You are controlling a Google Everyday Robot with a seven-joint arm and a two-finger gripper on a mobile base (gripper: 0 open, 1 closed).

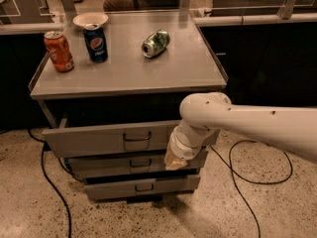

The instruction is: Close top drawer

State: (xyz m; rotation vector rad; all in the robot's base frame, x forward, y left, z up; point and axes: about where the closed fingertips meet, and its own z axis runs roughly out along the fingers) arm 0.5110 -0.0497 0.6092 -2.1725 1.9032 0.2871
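Note:
The top drawer is a wide grey metal drawer with a small dark wire handle. It stands pulled out a little from the grey cabinet, with a dark gap above its front. My gripper, with tan fingertips, hangs down from the white arm. It is in front of the right part of the top drawer's front, at its lower edge, overlapping the middle drawer.
On the cabinet top stand an orange can, a blue Pepsi can, a green can lying on its side and a white bowl. The bottom drawer is below. Cables lie on the speckled floor.

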